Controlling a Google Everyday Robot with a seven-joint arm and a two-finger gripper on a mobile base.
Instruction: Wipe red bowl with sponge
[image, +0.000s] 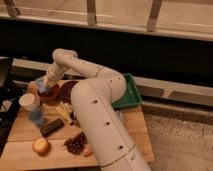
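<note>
The red bowl (48, 94) sits at the far left of the wooden table, with the white cup just in front of it. My gripper (44, 86) reaches down from the white arm (95, 100) onto the bowl's left side. It is shut on the light-blue sponge (40, 83), which rests at the bowl's far-left rim. The gripper and sponge hide part of the bowl.
A darker maroon bowl (68, 90) lies right of the red bowl. A white cup (29, 102), a blue translucent cup (36, 117), a dark bar (51, 127), yellow sticks (63, 111), an orange fruit (41, 145) and a dark cluster (75, 143) stand on the table (25, 150). A green tray (128, 95) is at the right.
</note>
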